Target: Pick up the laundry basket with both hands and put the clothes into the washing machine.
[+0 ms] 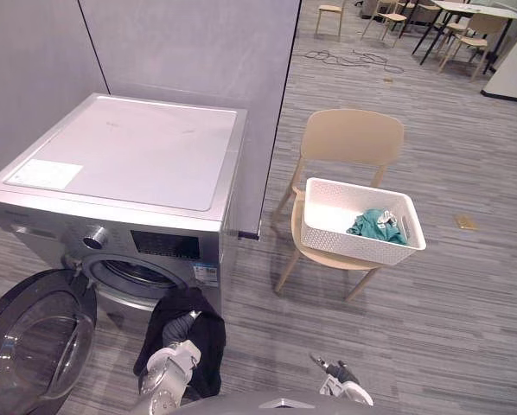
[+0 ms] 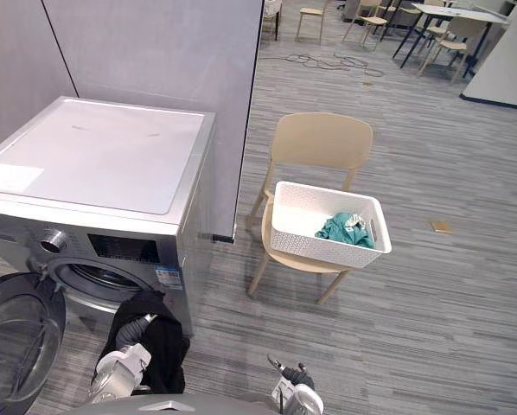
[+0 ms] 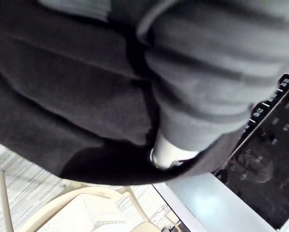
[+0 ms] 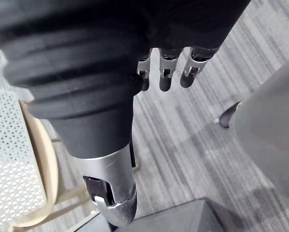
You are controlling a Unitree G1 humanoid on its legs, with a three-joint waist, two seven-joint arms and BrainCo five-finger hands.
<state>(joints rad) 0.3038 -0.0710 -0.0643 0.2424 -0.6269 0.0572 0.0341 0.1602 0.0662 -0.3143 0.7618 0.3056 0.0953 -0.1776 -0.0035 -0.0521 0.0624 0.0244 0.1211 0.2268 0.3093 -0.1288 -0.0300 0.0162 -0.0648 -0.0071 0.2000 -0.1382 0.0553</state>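
The white laundry basket [image 1: 358, 245] sits on a beige chair [image 1: 352, 137] to the right of the silver washing machine [image 1: 129, 164]. A teal garment [image 1: 378, 226] lies in the basket's right end. The machine's round door [image 1: 34, 341] hangs open at lower left, leaving the drum opening [image 1: 137, 275] exposed. My left hand [image 1: 179, 328] is low in front of the drum, shut on a black garment [image 1: 208, 346] that drapes over it and hangs down. My right hand [image 1: 338, 376] hangs low over the floor, well short of the chair, with relaxed fingers [image 4: 165, 75] holding nothing.
A grey partition wall [image 1: 198, 43] stands behind the machine. A small brown scrap [image 1: 466, 222] lies on the floor right of the chair. More chairs and tables [image 1: 466, 26] stand far back, with a cable [image 1: 345, 59] on the floor there.
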